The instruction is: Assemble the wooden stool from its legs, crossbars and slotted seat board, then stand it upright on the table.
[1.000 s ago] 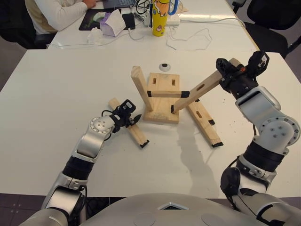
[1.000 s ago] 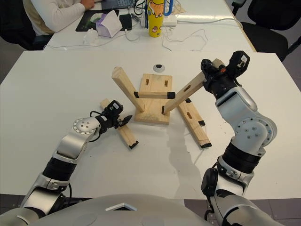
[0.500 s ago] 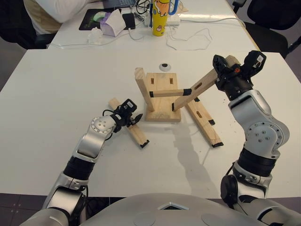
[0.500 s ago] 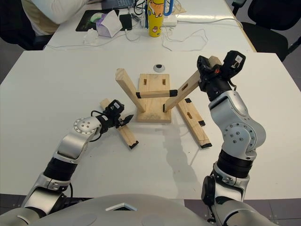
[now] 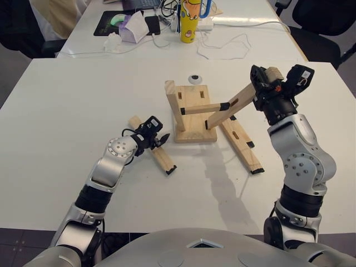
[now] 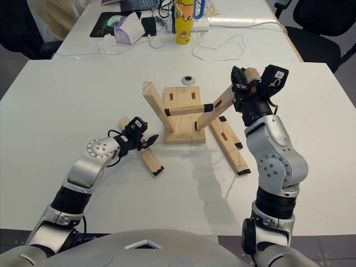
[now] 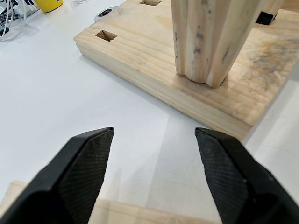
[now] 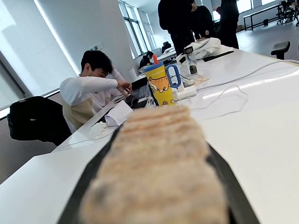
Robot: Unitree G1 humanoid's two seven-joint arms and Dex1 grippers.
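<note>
Roughly at the middle of the white surface (image 5: 67, 111) lies the slotted seat board (image 5: 193, 128), flat, its 2 far slots showing as open holes. 1 leg (image 5: 176, 105) stands at its near left corner, top tilted to the left. A crossbar (image 5: 200, 108) joins that leg to a 2nd leg (image 5: 233, 105), whose top end the right tool (image 5: 262, 83) clamps. Its foot sits over the board's near right corner; seated or not, I cannot tell.

Against 1 second ago, the right tool has come inward, so both joined legs stand steeper. The left tool (image 7: 154, 133) has stayed put, fingers wide apart, just above a loose leg (image 5: 164, 159) left of the board.

Another loose slotted piece (image 5: 242, 144) lies right of the board, its far end beneath the held leg. Beyond sit a small round puck (image 5: 194, 78), a white cable (image 5: 228, 47) and a yellow tumbler (image 5: 189, 22).
</note>
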